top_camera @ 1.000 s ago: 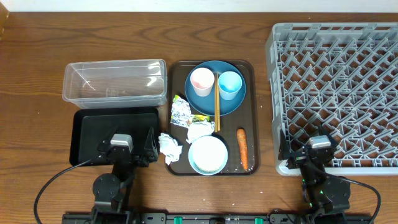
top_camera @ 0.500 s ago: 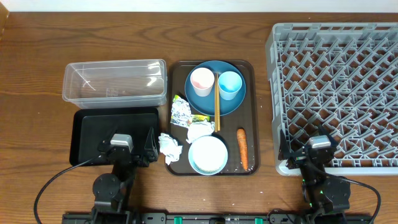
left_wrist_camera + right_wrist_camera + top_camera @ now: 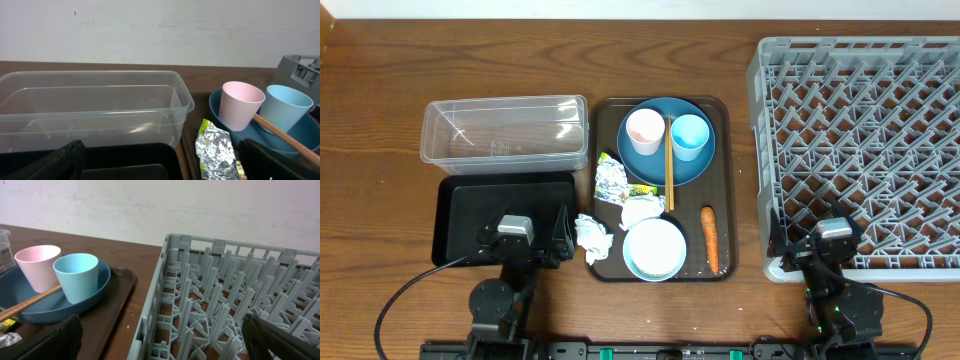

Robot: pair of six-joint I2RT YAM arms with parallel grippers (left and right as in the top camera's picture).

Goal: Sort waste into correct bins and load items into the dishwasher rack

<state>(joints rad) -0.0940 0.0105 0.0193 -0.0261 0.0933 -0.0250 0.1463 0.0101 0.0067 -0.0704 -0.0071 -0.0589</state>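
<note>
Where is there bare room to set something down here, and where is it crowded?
Bare wood lies left of the clear tub and black tray, and in the strip between the brown tray and the rack. The brown tray itself is crowded.

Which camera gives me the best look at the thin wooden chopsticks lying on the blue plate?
The overhead view. It shows the thin wooden chopsticks from end to end, seen from straight above. The left wrist view catches only a short stretch of them, cut off at the right edge. The right wrist view shows another partial stretch, cut off at the left edge.
</note>
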